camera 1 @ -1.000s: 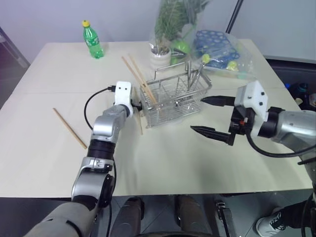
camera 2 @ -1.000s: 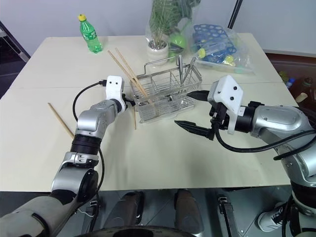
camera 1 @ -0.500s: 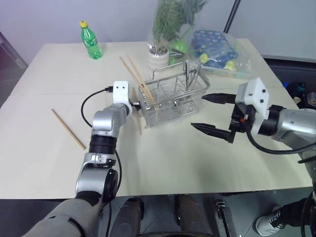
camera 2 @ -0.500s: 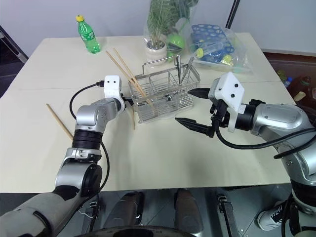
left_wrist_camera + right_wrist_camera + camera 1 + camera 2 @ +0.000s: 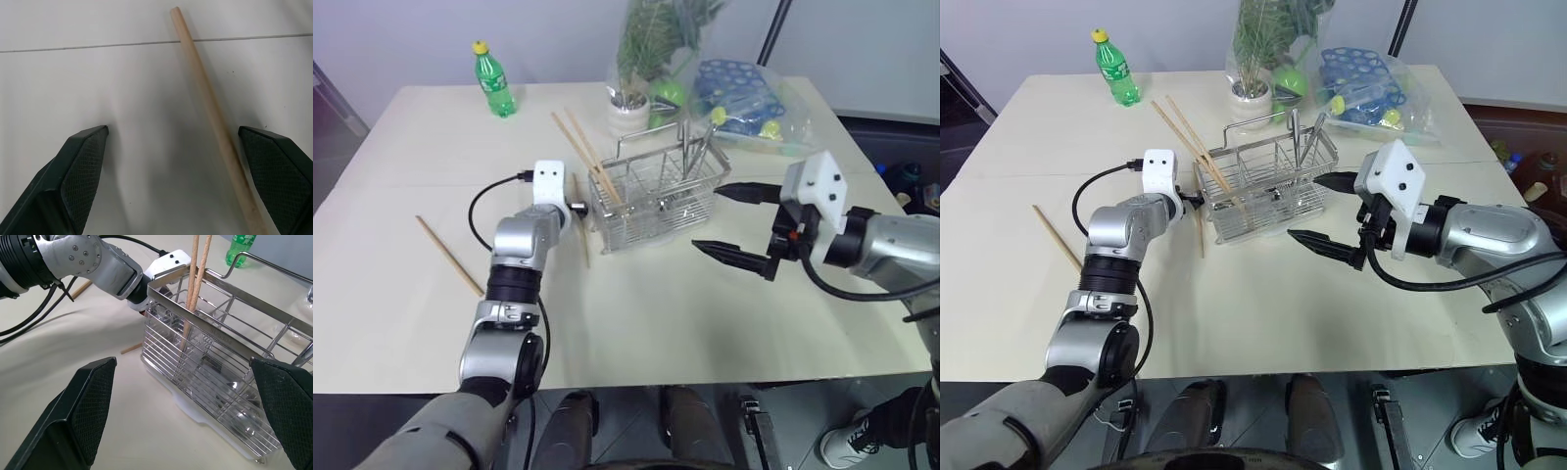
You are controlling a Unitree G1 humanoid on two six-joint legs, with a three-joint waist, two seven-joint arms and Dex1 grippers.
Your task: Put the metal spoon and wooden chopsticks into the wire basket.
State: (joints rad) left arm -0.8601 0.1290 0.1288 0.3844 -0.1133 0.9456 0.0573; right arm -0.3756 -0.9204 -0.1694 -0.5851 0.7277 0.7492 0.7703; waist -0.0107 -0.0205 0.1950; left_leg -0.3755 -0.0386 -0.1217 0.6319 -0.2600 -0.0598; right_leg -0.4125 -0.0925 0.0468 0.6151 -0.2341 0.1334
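Note:
The wire basket (image 5: 651,201) stands mid-table with two wooden chopsticks (image 5: 587,149) leaning out of its left end. A slim shiny handle (image 5: 1299,137), apparently the metal spoon, stands upright in its right end. Another chopstick (image 5: 210,112) lies on the table by the basket's left end, between the open fingers of my left gripper (image 5: 172,131); it sits nearer one finger and is not gripped. One more chopstick (image 5: 448,257) lies far to the left. My right gripper (image 5: 708,217) hovers open and empty just right of the basket.
A green bottle (image 5: 495,78) stands at the back left. A white plant pot (image 5: 628,106) and a plastic bag of blue and green items (image 5: 749,98) crowd the table right behind the basket. A black cable (image 5: 489,201) loops off my left wrist.
My left wrist has tipped downward a little over the chopstick beside the basket. The right arm has stayed put, and both grippers remain open.

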